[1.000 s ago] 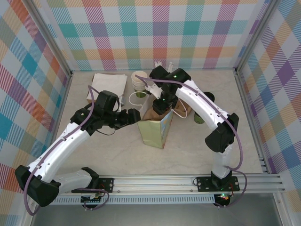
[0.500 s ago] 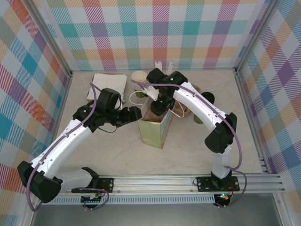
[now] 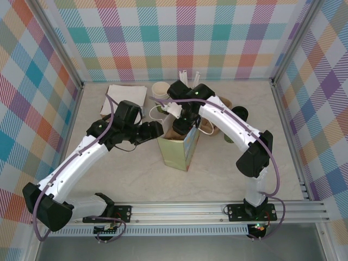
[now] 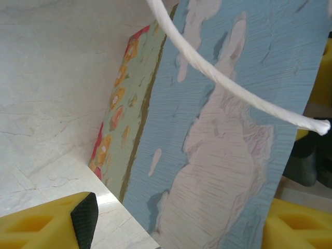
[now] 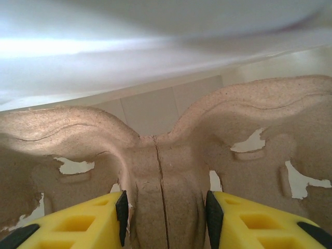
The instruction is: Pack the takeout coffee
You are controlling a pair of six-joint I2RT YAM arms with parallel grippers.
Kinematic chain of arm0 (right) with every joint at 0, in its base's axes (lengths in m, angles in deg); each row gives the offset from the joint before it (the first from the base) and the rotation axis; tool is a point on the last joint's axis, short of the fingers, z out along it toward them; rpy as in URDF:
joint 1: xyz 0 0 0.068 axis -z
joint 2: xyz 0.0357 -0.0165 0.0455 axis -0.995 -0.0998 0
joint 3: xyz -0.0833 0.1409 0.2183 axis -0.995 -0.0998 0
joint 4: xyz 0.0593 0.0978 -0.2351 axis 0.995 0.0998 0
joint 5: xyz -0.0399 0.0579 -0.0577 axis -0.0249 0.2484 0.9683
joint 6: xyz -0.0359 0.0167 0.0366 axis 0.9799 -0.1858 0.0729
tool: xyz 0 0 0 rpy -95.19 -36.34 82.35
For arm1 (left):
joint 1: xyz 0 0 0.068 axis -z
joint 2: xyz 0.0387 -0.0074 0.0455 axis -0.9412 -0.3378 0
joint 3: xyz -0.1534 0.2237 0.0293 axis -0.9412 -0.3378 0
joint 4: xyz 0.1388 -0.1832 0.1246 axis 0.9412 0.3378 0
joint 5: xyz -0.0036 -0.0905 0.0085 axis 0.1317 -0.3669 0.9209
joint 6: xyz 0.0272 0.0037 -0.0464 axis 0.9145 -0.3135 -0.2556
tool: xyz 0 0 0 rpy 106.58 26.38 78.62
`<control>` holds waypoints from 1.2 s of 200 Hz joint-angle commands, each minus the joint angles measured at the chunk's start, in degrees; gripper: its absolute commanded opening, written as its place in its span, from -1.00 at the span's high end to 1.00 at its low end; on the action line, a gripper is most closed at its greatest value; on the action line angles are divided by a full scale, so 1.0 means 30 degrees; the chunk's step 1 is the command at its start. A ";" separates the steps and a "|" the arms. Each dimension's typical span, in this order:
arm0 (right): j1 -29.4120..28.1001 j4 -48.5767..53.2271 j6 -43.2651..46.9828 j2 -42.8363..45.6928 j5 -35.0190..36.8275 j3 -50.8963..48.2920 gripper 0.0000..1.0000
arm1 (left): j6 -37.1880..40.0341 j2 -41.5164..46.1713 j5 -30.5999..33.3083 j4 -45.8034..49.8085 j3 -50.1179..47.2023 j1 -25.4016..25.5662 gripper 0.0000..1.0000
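A printed paper bag (image 3: 179,153) stands upright mid-table, its mouth facing up. My right gripper (image 3: 182,126) hangs over that mouth, shut on the centre post of a brown pulp cup carrier (image 5: 166,176), with its pads (image 5: 122,210) pressed on either side of the post. My left gripper (image 3: 154,131) is at the bag's left side. It is open, with the blue cloud-print wall (image 4: 207,129) ahead of the fingers (image 4: 85,215) and the white rope handle (image 4: 233,85) across the view. The takeout coffee (image 3: 240,113), with its black lid, stands right of the bag, partly behind the right arm.
The coffee's cup is green below the lid. A stack of lidless cups (image 3: 160,90) and white sticks (image 3: 183,74) sit at the back. A white paper pile (image 3: 126,98) lies back left. Checked walls close off three sides.
My left gripper has moved slightly, closer to the bag's side, and its jaws have narrowed a little. The right gripper with the carrier has shifted slightly left over the bag mouth.
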 commanded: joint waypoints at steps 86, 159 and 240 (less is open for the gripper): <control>-0.0143 -0.0266 0.0304 0.1420 -0.0431 -0.2331 0.10 | -0.0101 -0.0469 0.1942 0.0967 0.1092 -0.0139 -0.39; -0.0143 -0.0631 0.0100 0.2094 -0.0544 -0.2759 0.10 | 0.0049 -0.0859 0.2807 0.1739 0.1370 -0.0149 -0.39; -0.0141 -0.0678 0.0071 0.1931 -0.0359 -0.3625 0.10 | 0.0163 -0.0721 0.2538 0.1420 0.1391 -0.0158 -0.40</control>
